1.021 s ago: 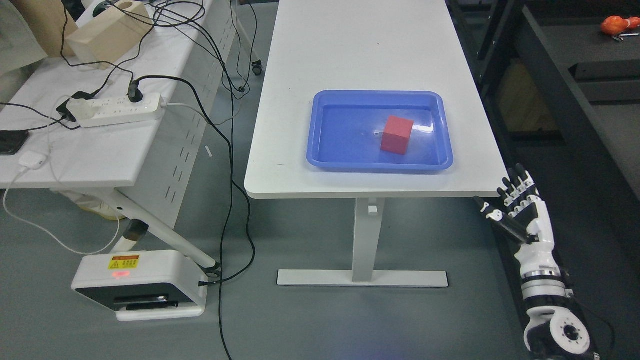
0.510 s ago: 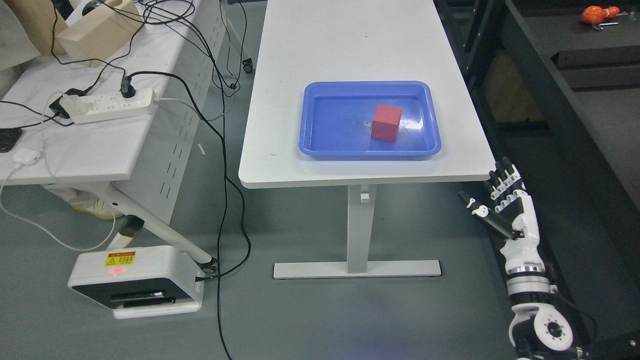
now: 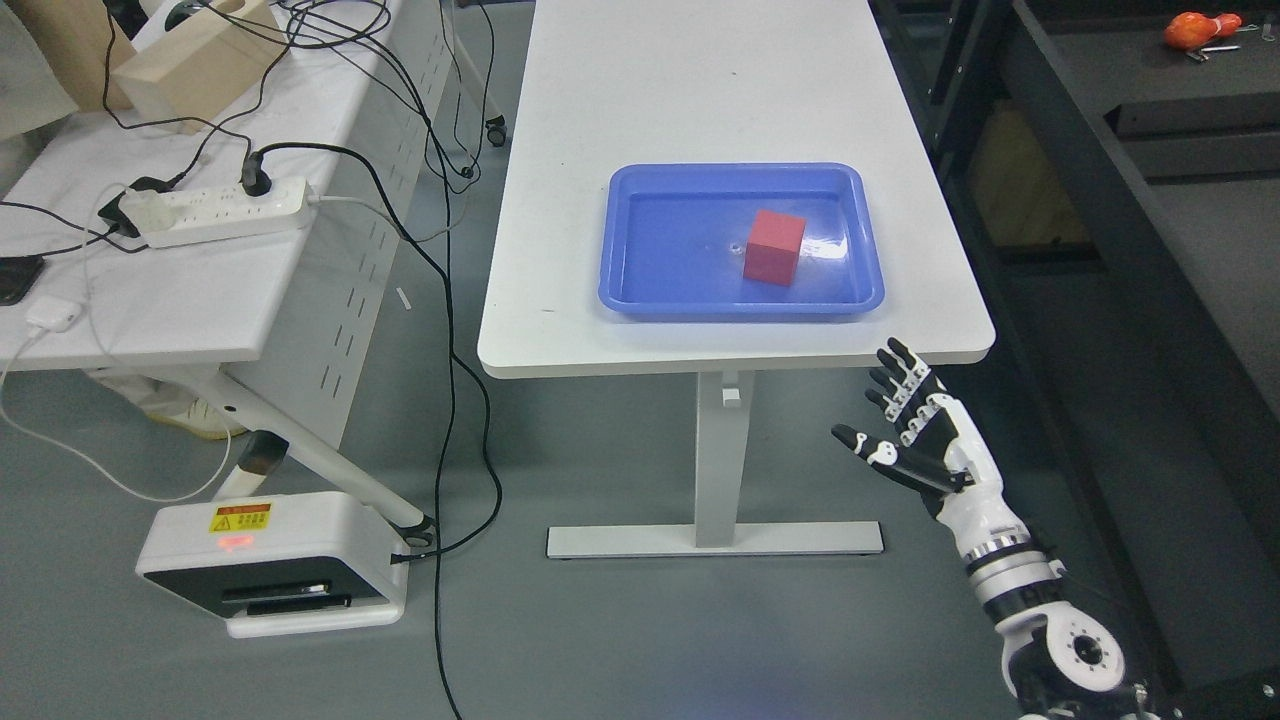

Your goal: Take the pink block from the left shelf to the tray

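Grey flooring surrounds a white bench (image 3: 720, 100) standing on a single white pedestal leg. On the bench, near its front edge, sits a blue tray (image 3: 625, 250). Inside the tray, right of centre, rests the block (image 3: 773, 247), which appears red rather than pink; it lies flat on the tray floor, clear of the tray walls.

Right hand (image 3: 925, 440): located below and in front of the bench's front right corner, over the floor, well apart from the tray. Its arm enters from the lower right. Fingers (image 3: 897, 375) are spread and extended, thumb held out to the left; nothing is held.

Left arm: out of view.

To the left stands a second white bench (image 3: 200, 290) carrying a white power strip (image 3: 215, 210) with a black plug inserted, several black cables and a wooden box (image 3: 195, 65). On the floor beneath it sits a white and black unit (image 3: 270, 560) bearing a yellow warning label and a red light. Dark shelving (image 3: 1150, 150) occupies the right side.
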Controlling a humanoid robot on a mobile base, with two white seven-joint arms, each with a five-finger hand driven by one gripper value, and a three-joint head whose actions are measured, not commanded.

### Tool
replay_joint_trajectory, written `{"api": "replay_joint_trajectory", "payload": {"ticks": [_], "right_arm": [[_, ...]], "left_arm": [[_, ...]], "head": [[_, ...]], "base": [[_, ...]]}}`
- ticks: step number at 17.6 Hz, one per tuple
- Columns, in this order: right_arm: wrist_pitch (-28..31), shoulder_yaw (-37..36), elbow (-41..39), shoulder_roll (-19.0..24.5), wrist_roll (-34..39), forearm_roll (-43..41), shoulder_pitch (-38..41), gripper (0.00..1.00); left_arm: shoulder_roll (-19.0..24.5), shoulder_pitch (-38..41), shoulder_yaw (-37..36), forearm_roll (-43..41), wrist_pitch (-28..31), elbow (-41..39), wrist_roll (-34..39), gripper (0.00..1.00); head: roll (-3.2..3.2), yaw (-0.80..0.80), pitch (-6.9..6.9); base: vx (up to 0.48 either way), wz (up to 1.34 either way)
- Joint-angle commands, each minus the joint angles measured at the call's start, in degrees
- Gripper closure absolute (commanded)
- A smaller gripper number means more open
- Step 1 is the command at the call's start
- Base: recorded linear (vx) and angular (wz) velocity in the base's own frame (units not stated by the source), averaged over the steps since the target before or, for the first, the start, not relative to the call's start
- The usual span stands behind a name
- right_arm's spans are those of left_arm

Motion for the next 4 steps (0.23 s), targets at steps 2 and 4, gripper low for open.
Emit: {"api": "replay_joint_trajectory", "payload": {"ticks": [2, 4], "right_arm": [[-1.87, 2.02, 0.08, -1.00, 0.80, 0.67, 0.05, 0.00], [-2.04, 1.93, 0.08, -1.00, 0.80, 0.67, 0.05, 0.00]], "left_arm": [[1.00, 1.15, 0.00, 0.00, 0.02, -1.00, 0.00, 0.00], [1.00, 1.15, 0.00, 0.00, 0.02, -1.00, 0.00, 0.00]], "head": [[0.00, 0.00, 0.00], [0.00, 0.00, 0.00]], "base": [[0.000, 0.00], [0.000, 0.00]]}}
